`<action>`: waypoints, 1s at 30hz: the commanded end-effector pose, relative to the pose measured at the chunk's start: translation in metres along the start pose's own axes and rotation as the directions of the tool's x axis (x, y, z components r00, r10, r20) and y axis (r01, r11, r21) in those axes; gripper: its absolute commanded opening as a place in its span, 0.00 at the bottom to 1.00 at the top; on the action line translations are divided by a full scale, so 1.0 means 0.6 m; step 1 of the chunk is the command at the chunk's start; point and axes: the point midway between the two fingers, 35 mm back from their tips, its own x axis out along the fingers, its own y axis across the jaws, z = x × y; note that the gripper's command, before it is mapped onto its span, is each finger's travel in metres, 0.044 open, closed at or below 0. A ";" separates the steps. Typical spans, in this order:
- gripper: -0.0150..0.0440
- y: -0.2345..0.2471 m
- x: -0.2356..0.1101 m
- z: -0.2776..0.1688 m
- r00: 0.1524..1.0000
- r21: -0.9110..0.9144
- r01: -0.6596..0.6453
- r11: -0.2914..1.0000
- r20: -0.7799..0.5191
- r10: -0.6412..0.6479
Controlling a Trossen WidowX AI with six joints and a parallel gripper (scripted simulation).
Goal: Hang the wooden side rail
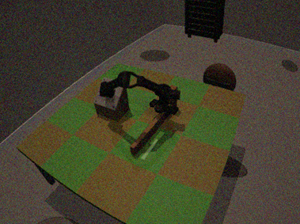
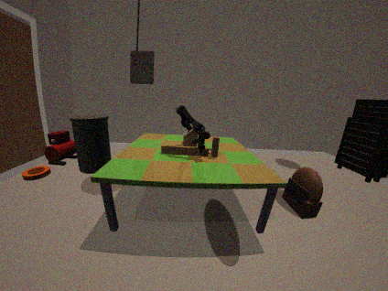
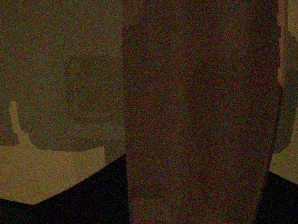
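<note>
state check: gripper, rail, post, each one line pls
gripper: shut on the wooden side rail, near its post-side end
wooden side rail: lying on the checkered table, gripped, hooks not seen on the pins
headboard post: upright on the table, just beyond the rail's end; slot and pins too small to make out
arm: reaching from its base out over the rail

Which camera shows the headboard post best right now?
The exterior view: the headboard post stands upright and unobstructed on the table, just right of the gripper. The top view mostly hides it behind the arm. The wrist view shows only the wooden side rail close up.
</note>
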 end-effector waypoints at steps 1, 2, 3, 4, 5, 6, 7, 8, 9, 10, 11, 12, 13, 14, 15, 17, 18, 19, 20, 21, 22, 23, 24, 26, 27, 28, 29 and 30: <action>0.25 -0.002 0.000 0.001 1.000 -0.015 0.002 1.000 0.006 -0.002; 0.25 -0.002 0.000 0.001 1.000 -0.015 0.002 1.000 0.006 -0.002; 0.25 -0.002 0.000 0.001 1.000 -0.015 0.002 1.000 0.006 -0.002; 0.25 -0.002 0.000 0.001 1.000 -0.015 0.002 1.000 0.006 -0.002; 0.25 -0.002 0.000 0.001 1.000 -0.015 0.002 1.000 0.006 -0.002; 0.25 -0.002 0.000 0.001 1.000 -0.015 0.002 1.000 0.006 -0.002; 0.25 -0.002 0.000 0.001 1.000 -0.015 0.002 1.000 0.006 -0.002; 0.25 -0.002 0.000 0.001 1.000 -0.015 0.002 1.000 0.006 -0.002; 0.25 -0.002 0.000 0.001 1.000 -0.015 0.002 1.000 0.006 -0.002; 0.25 -0.002 0.000 0.001 1.000 -0.020 0.002 1.000 0.006 -0.002; 0.25 -0.002 0.000 0.001 1.000 -0.030 0.002 1.000 0.006 -0.002; 0.25 -0.002 0.000 0.001 1.000 -0.043 0.002 0.999 0.006 -0.002; 0.25 -0.002 0.000 0.001 1.000 -0.060 0.002 0.998 0.006 -0.002; 0.25 0.000 0.000 0.000 1.000 -0.010 0.000 1.000 0.001 0.000; 0.25 0.000 0.000 0.000 1.000 -0.010 0.000 1.000 0.001 0.000; 0.25 0.000 0.000 0.000 1.000 -0.010 0.000 1.000 0.001 0.000; 0.25 0.000 0.000 0.000 1.000 -0.010 0.000 1.000 0.001 0.000; 0.25 0.000 0.000 0.000 1.000 -0.010 0.000 1.000 0.001 0.000; 0.25 0.000 0.000 0.000 1.000 -0.010 0.000 1.000 0.001 0.000; 0.25 0.000 0.000 0.000 1.000 -0.010 0.000 1.000 0.001 0.000; 0.25 0.000 0.000 0.000 1.000 -0.010 0.000 1.000 0.001 0.000; 0.25 0.000 0.000 0.000 1.000 -0.015 0.000 1.000 0.001 0.000; 0.25 0.000 0.000 0.000 1.000 -0.025 0.000 1.000 0.001 0.000; 0.25 0.000 0.000 0.000 1.000 -0.055 0.001 0.998 0.002 -0.001; 0.25 0.000 0.000 0.000 1.000 -0.077 0.001 0.997 0.003 -0.001; 0.25 0.000 0.000 0.000 1.000 -0.097 0.002 0.995 0.004 -0.002; 0.25 0.000 -0.001 0.000 1.000 -0.113 0.002 0.994 0.005 -0.002; 0.25 0.000 -0.001 0.000 1.000 -0.124 0.002 0.992 0.006 -0.002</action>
